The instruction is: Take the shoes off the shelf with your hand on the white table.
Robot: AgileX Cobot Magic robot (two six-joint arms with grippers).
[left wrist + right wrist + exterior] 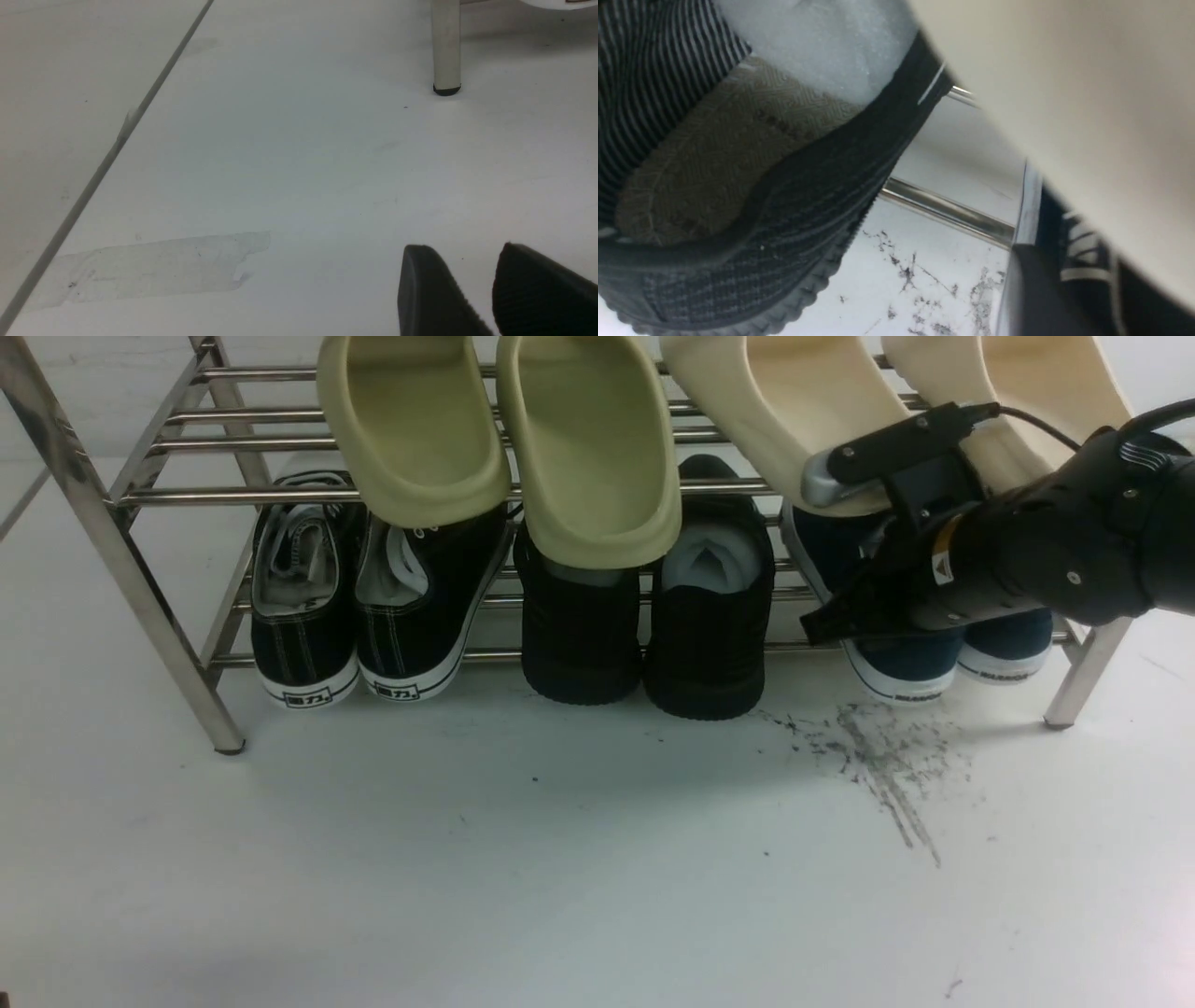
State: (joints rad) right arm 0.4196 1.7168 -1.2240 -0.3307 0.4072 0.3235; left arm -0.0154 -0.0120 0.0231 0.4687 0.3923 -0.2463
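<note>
The navy shoes stand at the right end of the shelf's (pixel 112 541) lower tier, one (pixel 910 667) beside the other (pixel 1008 649), heels with white soles toward me. My right gripper (pixel 840 616) reaches under the upper tier and covers the left navy shoe's opening. In the right wrist view one black finger (pixel 1031 294) lies along that shoe's left side; the other finger is hidden. My left gripper (pixel 465 254) is open and empty, low over the white table (pixel 280 163). It is out of the front view.
Black lace-up sneakers (pixel 308 616) and all-black shoes (pixel 709 635) fill the rest of the lower tier. Green slides (pixel 597 448) and cream slides (pixel 794 401) hang over the upper tier, just above my right wrist. Grey scuff marks (pixel 887 756) lie before the navy shoes.
</note>
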